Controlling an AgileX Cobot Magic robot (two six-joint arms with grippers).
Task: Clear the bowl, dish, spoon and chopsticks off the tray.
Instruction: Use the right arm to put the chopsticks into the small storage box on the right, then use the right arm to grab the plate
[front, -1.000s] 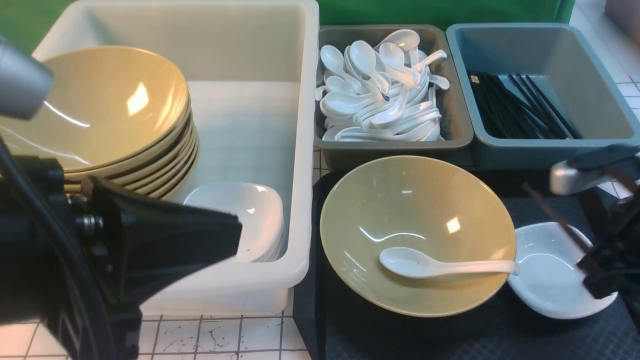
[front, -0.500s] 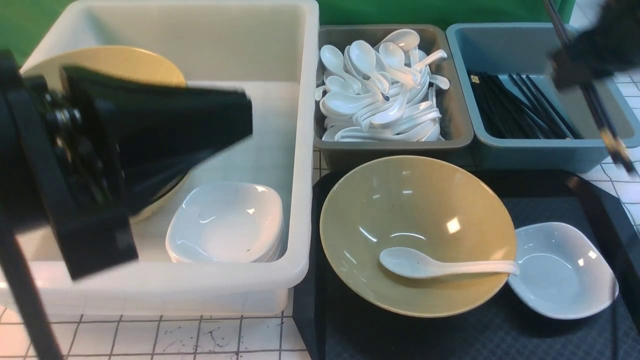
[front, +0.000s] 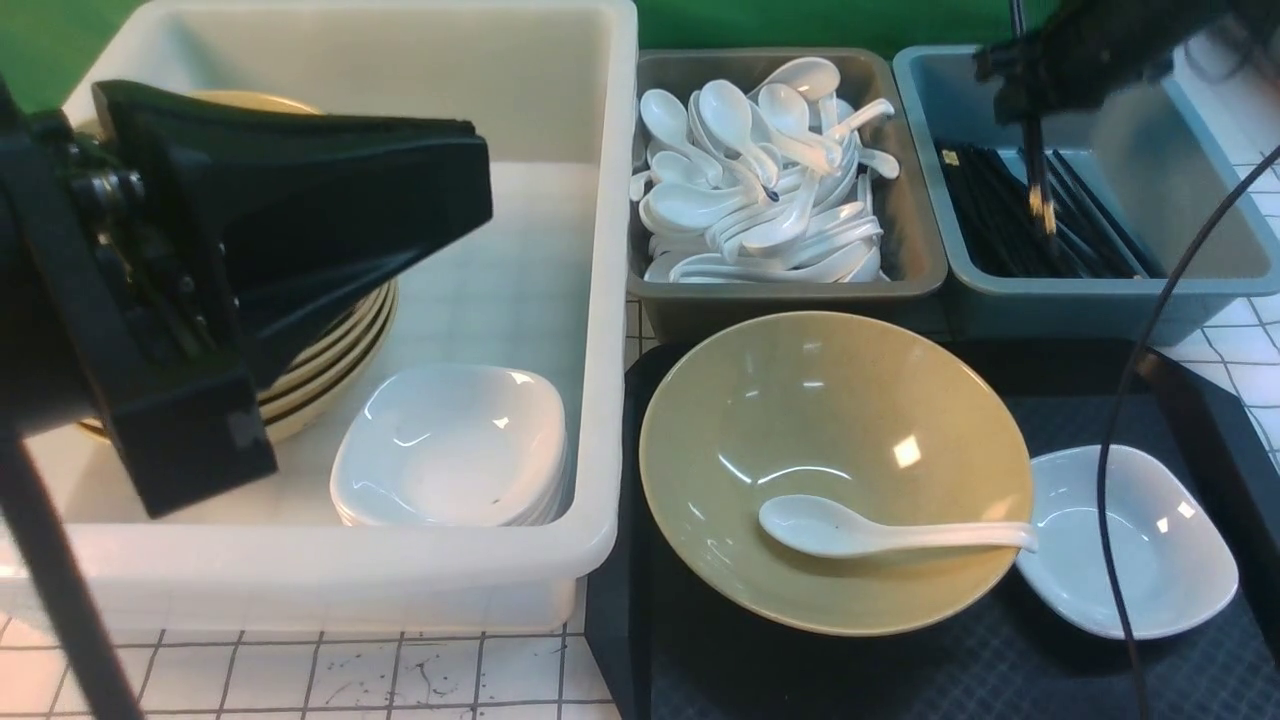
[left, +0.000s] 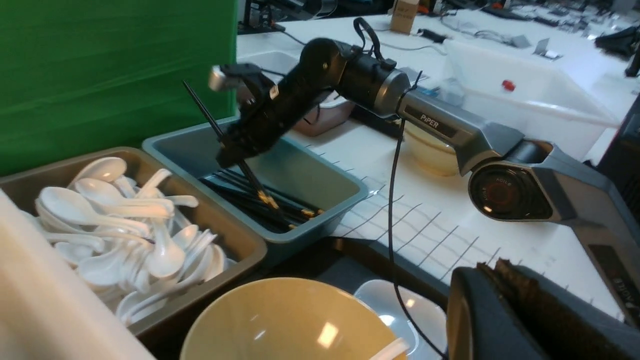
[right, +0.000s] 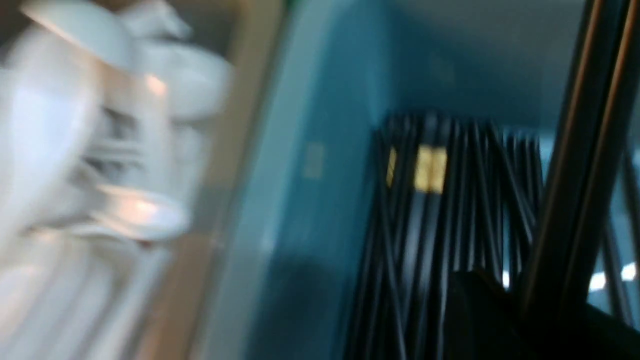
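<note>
The olive-yellow bowl (front: 835, 440) sits on the black tray (front: 900, 680) with the white spoon (front: 880, 532) lying inside it. The small white dish (front: 1150, 545) rests on the tray to the bowl's right. My right gripper (front: 1030, 95) is shut on the black chopsticks (front: 1037, 170), which hang gold end down over the blue bin (front: 1080, 300); the left wrist view shows the chopsticks (left: 245, 170) steeply tilted above that bin (left: 320, 185). My left gripper (front: 480, 185) is shut and holds nothing, hovering over the white tub (front: 600, 300).
The tub holds a stack of olive bowls (front: 330, 350) and a stack of white dishes (front: 450, 445). A grey bin (front: 915, 270) is piled with white spoons (front: 760, 190). Several black chopsticks (front: 990, 220) lie in the blue bin. The right arm's cable (front: 1110, 480) hangs over the dish.
My right gripper lifted the chopsticks from over the tray and carried them back over the blue bin. My left gripper rose over the tub, above the bowl stack.
</note>
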